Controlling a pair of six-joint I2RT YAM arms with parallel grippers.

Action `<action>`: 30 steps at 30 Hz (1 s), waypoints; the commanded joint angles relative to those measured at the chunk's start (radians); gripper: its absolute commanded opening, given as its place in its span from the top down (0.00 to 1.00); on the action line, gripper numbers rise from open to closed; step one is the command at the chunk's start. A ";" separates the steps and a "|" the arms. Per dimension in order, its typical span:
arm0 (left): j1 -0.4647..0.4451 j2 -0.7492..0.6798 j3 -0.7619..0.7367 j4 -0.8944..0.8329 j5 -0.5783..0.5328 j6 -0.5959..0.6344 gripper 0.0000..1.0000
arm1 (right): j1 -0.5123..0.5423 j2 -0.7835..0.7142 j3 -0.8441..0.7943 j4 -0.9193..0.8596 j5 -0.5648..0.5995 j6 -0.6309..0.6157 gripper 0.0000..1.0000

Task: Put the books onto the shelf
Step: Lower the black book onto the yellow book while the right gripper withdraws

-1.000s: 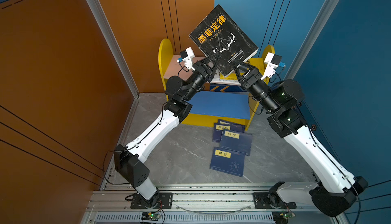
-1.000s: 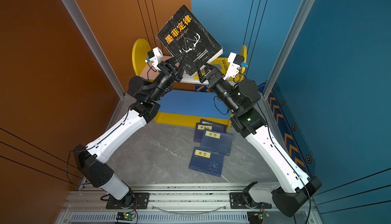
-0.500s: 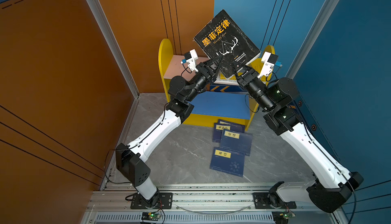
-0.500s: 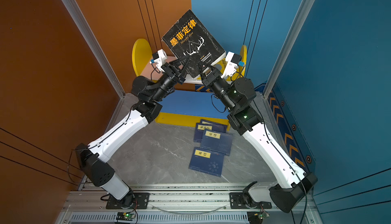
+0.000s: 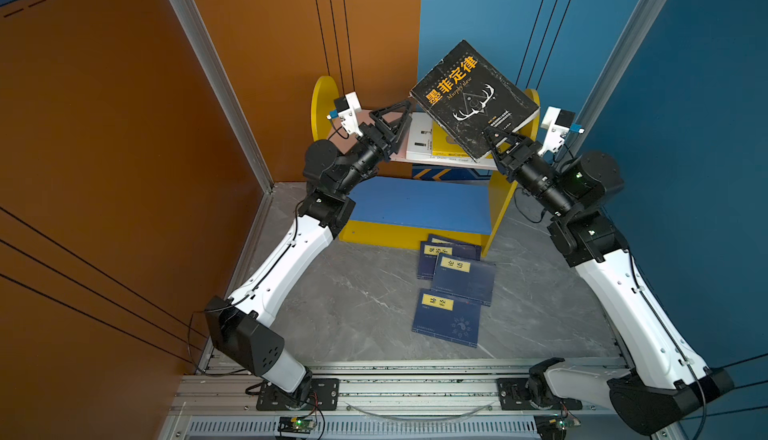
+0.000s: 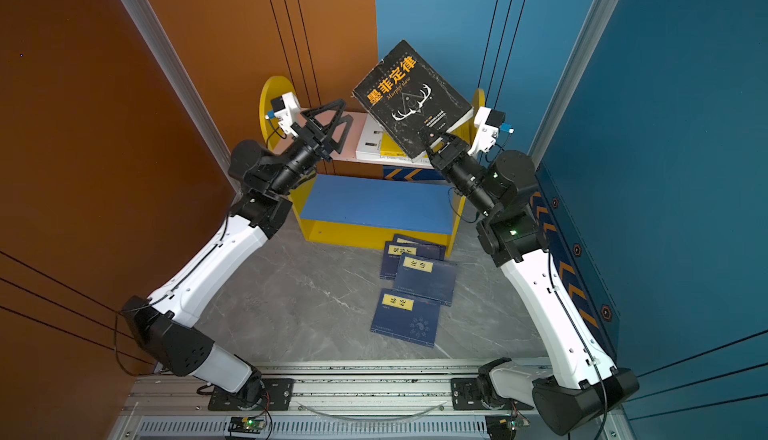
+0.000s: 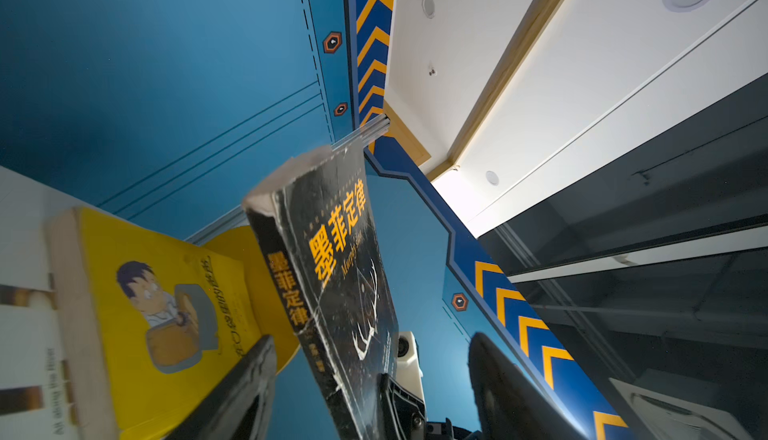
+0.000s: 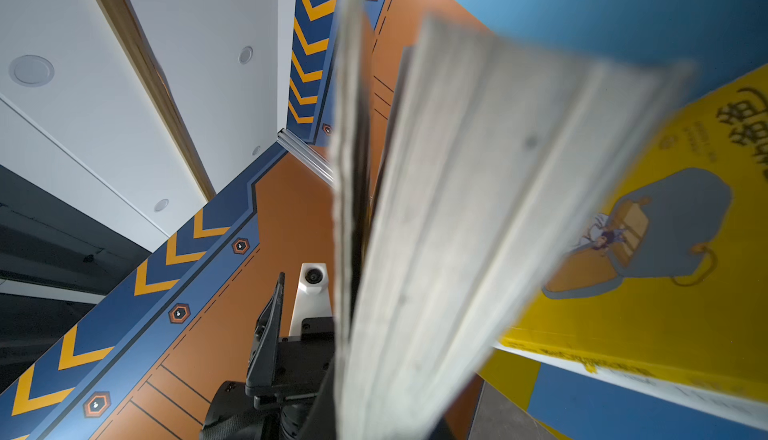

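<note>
- black book (image 5: 473,99): up in the air over the upper tier of the shelf (image 5: 322,101), tilted, cover with yellow characters and white antlers facing up in both top views.
- right gripper (image 5: 496,137): clenched on the black book's lower corner; nothing else grips the book. the right wrist view is mostly blurred page edges.
- left gripper (image 5: 405,116): released, jaws spread wide, just beside the book's left corner; touching or not, cannot tell. in the left wrist view the spine stands between the two fingers (image 7: 245,388) with a gap on either side.
- pink upper board (image 6: 350,141): white book (image 5: 417,143) lies flat, yellow book (image 5: 449,145) with the cartoon man flat on top of it, both under the raised black book.
- blue lower board (image 5: 415,205): below, between the yellow side panels.
- navy books (image 5: 465,280): four, yellow labels up, flat on the grey floor (image 5: 353,292) just in front of the shelf; the three nearest the shelf overlap, the fourth lies nearer the rail.
</note>
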 commanded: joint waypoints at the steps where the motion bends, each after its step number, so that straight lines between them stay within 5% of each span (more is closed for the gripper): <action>1: 0.019 -0.062 0.091 -0.256 0.117 0.173 0.22 | -0.053 -0.063 0.004 0.016 -0.205 0.048 0.94; 6: 0.049 -0.050 0.186 -0.460 0.201 0.270 0.20 | -0.124 -0.081 -0.001 0.028 -0.350 0.102 0.93; 15: 0.056 -0.042 0.233 -0.618 0.183 0.374 0.22 | -0.143 -0.063 0.010 0.107 -0.471 0.180 0.93; 23: 0.048 -0.002 0.241 -0.495 0.287 0.296 0.30 | -0.141 -0.018 0.042 0.144 -0.520 0.232 0.93; 30: 0.049 0.038 0.278 -0.438 0.319 0.237 0.60 | -0.142 0.019 0.084 0.100 -0.546 0.214 0.93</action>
